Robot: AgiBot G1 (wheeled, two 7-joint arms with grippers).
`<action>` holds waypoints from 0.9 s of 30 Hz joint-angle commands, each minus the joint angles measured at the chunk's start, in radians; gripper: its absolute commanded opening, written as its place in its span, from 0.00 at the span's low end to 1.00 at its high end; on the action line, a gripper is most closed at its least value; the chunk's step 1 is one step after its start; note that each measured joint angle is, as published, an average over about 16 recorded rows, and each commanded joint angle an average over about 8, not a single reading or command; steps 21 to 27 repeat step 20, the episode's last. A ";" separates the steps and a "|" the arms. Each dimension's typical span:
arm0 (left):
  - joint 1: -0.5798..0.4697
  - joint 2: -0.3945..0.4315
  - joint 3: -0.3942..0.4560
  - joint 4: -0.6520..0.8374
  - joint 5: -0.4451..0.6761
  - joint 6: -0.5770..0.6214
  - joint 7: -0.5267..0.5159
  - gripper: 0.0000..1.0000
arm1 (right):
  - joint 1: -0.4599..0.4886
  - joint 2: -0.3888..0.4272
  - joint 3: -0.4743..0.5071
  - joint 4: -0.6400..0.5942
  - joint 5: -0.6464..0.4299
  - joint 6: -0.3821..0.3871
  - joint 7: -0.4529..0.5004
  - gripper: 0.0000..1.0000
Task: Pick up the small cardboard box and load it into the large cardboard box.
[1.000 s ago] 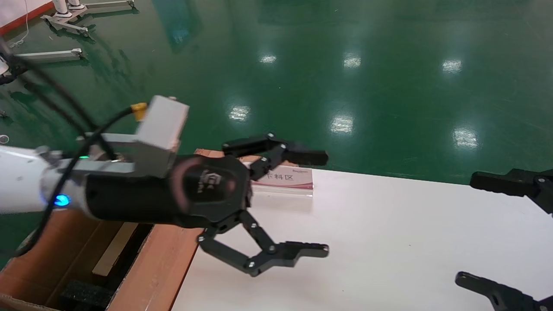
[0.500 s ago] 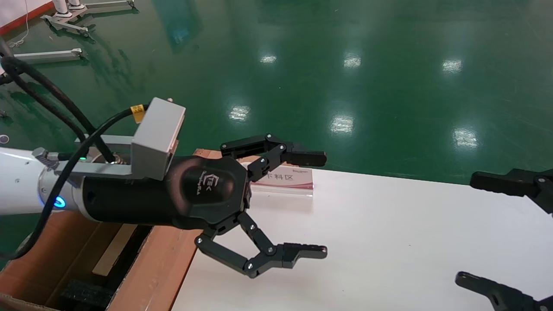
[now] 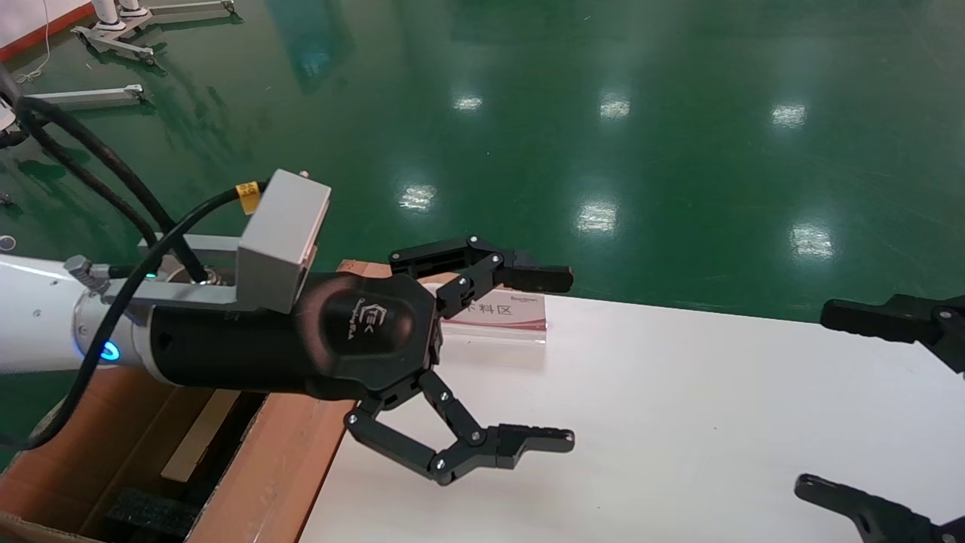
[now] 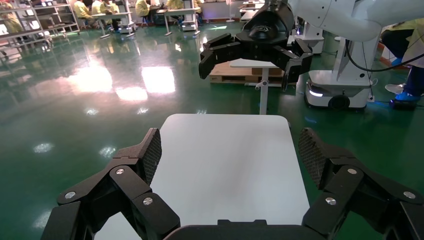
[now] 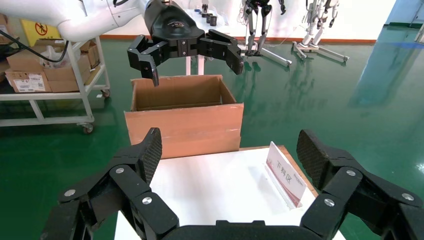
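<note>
The large cardboard box stands open at the table's left end, with a dark inside and a black foam pad. It also shows in the right wrist view. My left gripper is open and empty. It hovers above the table's left part, just past the box's flap, and shows in its own wrist view. My right gripper is open and empty at the table's right end. The small cardboard box is not in view. A pale tan piece lies inside the large box; I cannot tell what it is.
The white table bears only a small sign card with red trim at its far left corner. Green floor lies beyond. A cart with cartons stands behind the large box in the right wrist view.
The left gripper has only wavered slightly in place and stays open. The right gripper has not moved.
</note>
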 commanded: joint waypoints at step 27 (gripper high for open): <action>-0.006 0.001 0.010 0.003 -0.001 -0.001 -0.001 1.00 | 0.000 0.000 0.000 0.000 0.000 0.000 0.000 1.00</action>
